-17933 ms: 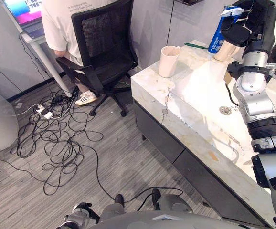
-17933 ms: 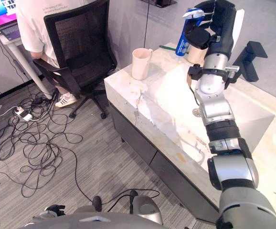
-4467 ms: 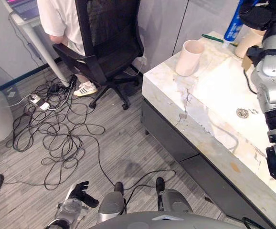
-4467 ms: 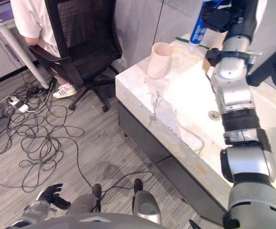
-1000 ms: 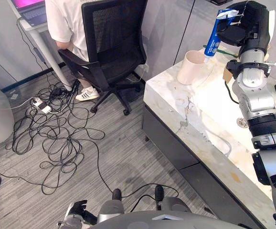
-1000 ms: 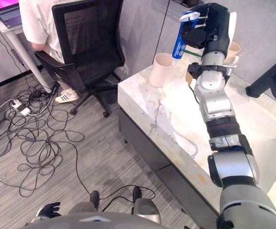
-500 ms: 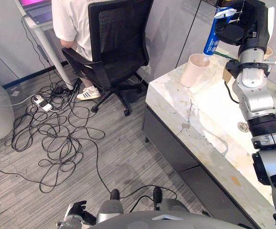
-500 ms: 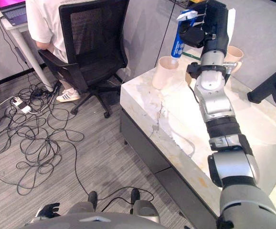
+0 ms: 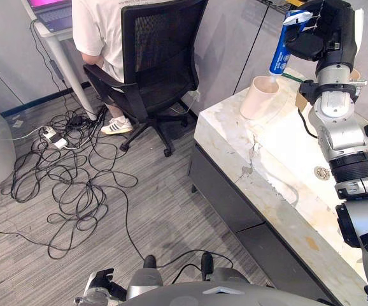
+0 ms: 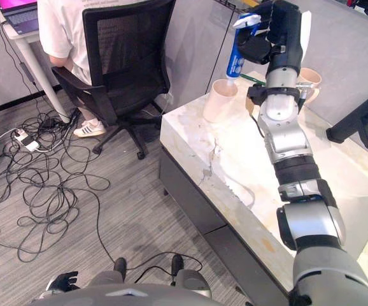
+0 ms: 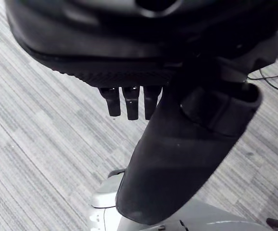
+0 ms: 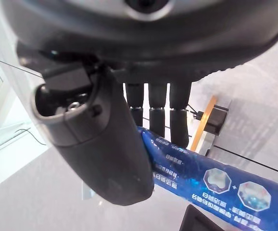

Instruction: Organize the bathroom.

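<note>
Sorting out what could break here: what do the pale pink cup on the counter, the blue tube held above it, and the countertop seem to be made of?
Pale pink cup: matte, thick-walled, likely ceramic or hard plastic.
Blue tube in the right hand: glossy printed surface, probably soft plastic.
Countertop: polished, veined, looks like marble or imitation stone.

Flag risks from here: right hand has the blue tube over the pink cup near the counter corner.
1. The blue tube is pinched high up by the right hand, its lower end just at the pink cup rim; it could catch the rim instead of dropping in.
2. The cup stands near the marble counter corner; a sideways nudge might tip it toward the floor.
3. A second cup sits close behind the right arm and could be knocked.
</note>
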